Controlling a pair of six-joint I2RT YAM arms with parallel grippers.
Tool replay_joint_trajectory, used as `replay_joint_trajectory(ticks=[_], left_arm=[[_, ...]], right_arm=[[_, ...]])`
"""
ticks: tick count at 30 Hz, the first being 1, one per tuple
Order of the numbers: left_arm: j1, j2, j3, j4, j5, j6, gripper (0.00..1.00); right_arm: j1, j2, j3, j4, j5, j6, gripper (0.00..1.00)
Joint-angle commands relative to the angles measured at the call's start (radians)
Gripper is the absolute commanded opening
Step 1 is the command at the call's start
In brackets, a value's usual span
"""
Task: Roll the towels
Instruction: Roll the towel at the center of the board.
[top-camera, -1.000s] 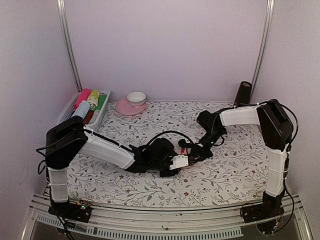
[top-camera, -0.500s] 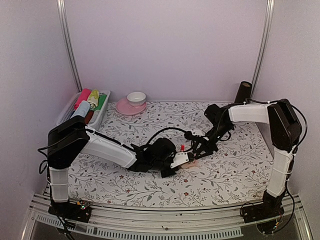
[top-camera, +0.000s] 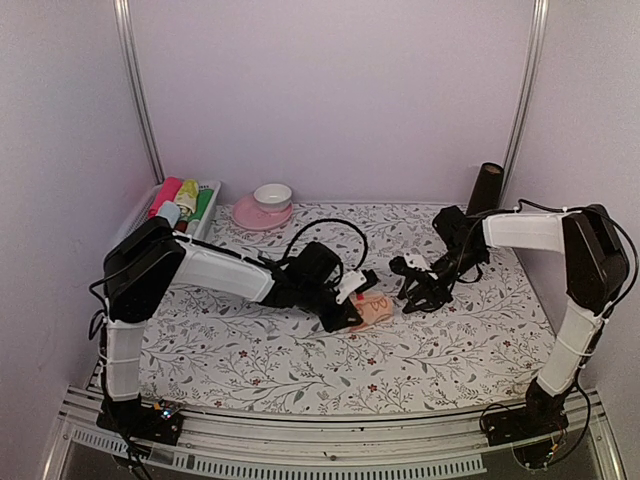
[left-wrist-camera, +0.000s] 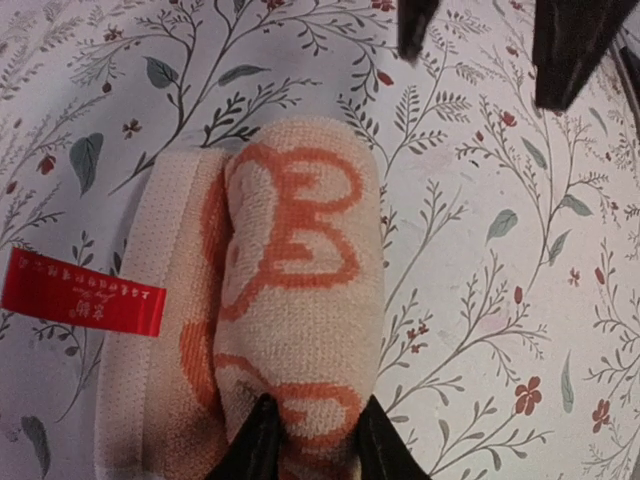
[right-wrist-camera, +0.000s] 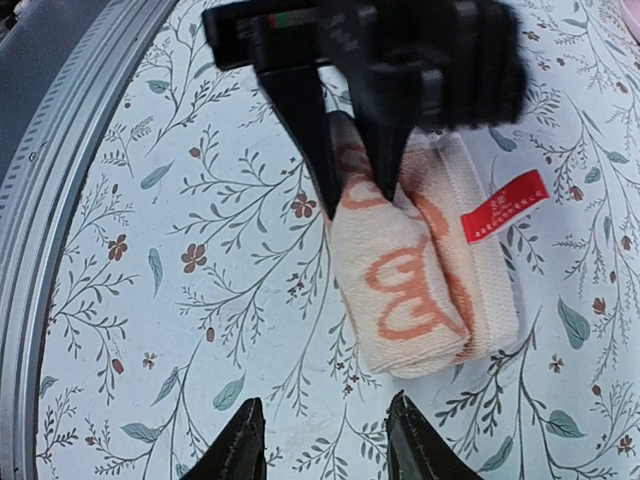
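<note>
We see the worktop (top-camera: 250, 350) covered by a smooth white sheet printed with thin grey-green sprigs and small red flowers. Over it bend the left arm (top-camera: 210, 275) and the right arm (top-camera: 525, 232), each made of hard white shells and black joints, and they meet near the middle. At the back left sits a slatted white basket (top-camera: 140, 215) holding pink, yellow, green and pale blue tube-like things that we cannot identify. Beside it are a glossy pink saucer (top-camera: 262, 213) carrying a round white cup (top-camera: 272, 195), and a dark upright cylinder (top-camera: 488, 185) stands at the back right. Near the middle of the sheet lies the peach-orange towel (left-wrist-camera: 300, 290), a nubby terry cloth with orange ring prints. It is rolled into a short fat cylinder, with a flat ribbed hem lying alongside it. The left end effector (left-wrist-camera: 315, 440) pinches one end of that roll between its thin black fingertips. The right end effector (right-wrist-camera: 325, 440) hangs just beyond the roll's other end, its fingers spread apart with only bare sheet between them. A small red fabric tag (left-wrist-camera: 82, 292) with white lettering lies flat beside the hem.
</note>
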Motion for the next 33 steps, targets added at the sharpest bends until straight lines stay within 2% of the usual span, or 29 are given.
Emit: replay_joint_trajectory(ticks=[1,7,14,27,29,33], left_arm=[[0.066,0.084,0.040,-0.133,0.165,-0.128,0.23],[0.111,0.133,0.076,-0.160,0.275,-0.188,0.24],[0.150,0.179,0.116,-0.185,0.375,-0.222,0.24],[0.183,0.217,0.147,-0.200,0.454,-0.247,0.25],[0.184,0.219,0.155,-0.205,0.451,-0.248,0.27],[0.191,0.185,0.156,-0.199,0.428,-0.252,0.37]], right_arm=[[0.046,-0.044,-0.075,0.096,-0.009,-0.053,0.42],[0.141,-0.043,-0.110,0.262,0.095,0.040,0.42],[0.177,-0.003,-0.109,0.385,0.209,0.165,0.42],[0.225,0.103,-0.061,0.433,0.294,0.242,0.40],[0.231,0.118,-0.052,0.433,0.310,0.253,0.38],[0.235,0.140,-0.055,0.425,0.335,0.254,0.31]])
